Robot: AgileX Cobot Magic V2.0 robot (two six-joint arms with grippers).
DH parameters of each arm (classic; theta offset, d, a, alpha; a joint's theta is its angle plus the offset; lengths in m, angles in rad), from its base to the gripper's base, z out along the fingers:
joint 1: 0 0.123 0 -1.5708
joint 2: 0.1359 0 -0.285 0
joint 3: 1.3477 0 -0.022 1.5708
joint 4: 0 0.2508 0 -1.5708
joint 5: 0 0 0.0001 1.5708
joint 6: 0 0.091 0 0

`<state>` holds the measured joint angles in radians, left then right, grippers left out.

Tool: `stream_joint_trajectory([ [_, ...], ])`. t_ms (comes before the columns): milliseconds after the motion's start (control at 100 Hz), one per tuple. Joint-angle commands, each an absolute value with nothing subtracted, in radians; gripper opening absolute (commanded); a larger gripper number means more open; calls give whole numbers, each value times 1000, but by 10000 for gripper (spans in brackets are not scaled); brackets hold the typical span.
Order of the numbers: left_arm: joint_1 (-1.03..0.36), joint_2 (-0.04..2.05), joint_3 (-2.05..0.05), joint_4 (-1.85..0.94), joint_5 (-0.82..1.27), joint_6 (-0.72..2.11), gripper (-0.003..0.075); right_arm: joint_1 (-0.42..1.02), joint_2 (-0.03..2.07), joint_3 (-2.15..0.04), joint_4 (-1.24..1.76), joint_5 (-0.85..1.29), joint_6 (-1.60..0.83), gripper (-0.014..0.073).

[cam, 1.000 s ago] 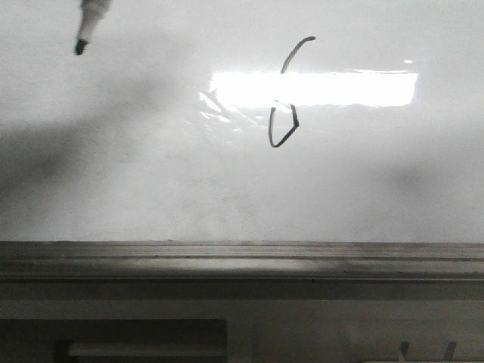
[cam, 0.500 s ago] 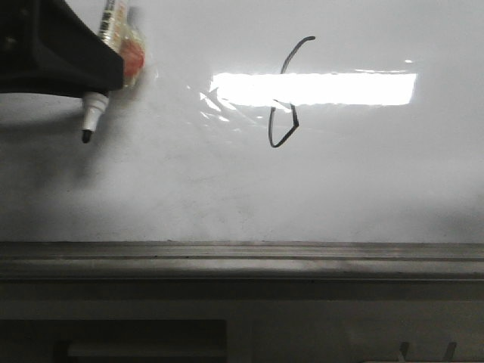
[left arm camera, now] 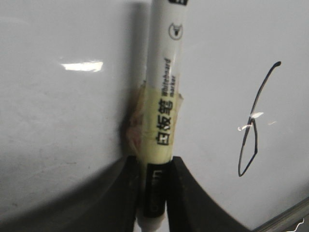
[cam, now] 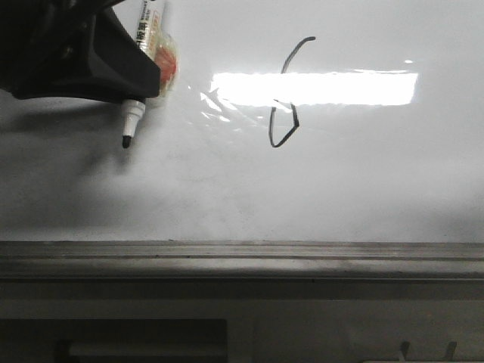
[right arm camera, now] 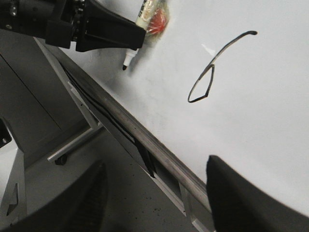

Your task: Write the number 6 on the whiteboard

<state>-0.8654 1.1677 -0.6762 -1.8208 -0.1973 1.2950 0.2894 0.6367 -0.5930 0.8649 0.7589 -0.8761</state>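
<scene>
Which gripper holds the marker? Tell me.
The left gripper: its fingers clamp the marker beside the number 6. The right gripper is open and empty.

Dim, greyish, soft overall. Bright rectangular glare [cam: 314, 88] on glossy whiteboard [cam: 363, 181], washing out part of number 6 [cam: 283, 94]. Dark shadow [cam: 60, 197] under left gripper [left arm camera: 154, 193], toward board's left edge. Left wrist view: small glare patch, marker [left arm camera: 161, 111] slightly blurred. Right wrist view: gripper fingers [right arm camera: 241, 198] out of focus.
</scene>
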Motion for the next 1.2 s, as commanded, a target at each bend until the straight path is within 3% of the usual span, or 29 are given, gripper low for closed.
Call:
stream_joint_trajectory([
  [0, -866, 1163, -706, -1799, -219, 1288, 28, 283, 635, -617, 912, 717, -874, 393],
  [90, -866, 1163, -706, -1799, -216, 1288, 134, 283, 635, -617, 912, 715, -874, 393],
  [260, -866, 1163, -706, -1797, -216, 1288, 501, 283, 635, -617, 913, 702, -874, 393],
  [330, -866, 1155, -706, -1797, -216, 1301, 592, 283, 635, -617, 915, 697, -874, 393],
  [760, -868, 810, -637, -1797, -226, 1558, 607, 283, 585, -671, 926, 704, -855, 381],
  [840, -868, 729, -613, -1797, -226, 1565, 582, 283, 570, -673, 966, 694, -851, 320],
  [900, -868, 671, -592, -1797, -221, 1565, 527, 283, 561, -673, 992, 688, -851, 223],
  [950, -868, 628, -572, -1797, -204, 1570, 445, 283, 548, -671, 997, 679, -851, 112],
  [1020, -868, 572, -534, -1797, -178, 1593, 269, 283, 513, -663, 992, 645, -853, -70],
  [1110, -868, 499, -470, -1795, -131, 1608, -16, 283, 435, -635, 982, 581, -855, -43],
  [1190, -868, 434, -409, -1787, -87, 1613, -20, 283, 338, -587, 941, 543, -859, -45],
])
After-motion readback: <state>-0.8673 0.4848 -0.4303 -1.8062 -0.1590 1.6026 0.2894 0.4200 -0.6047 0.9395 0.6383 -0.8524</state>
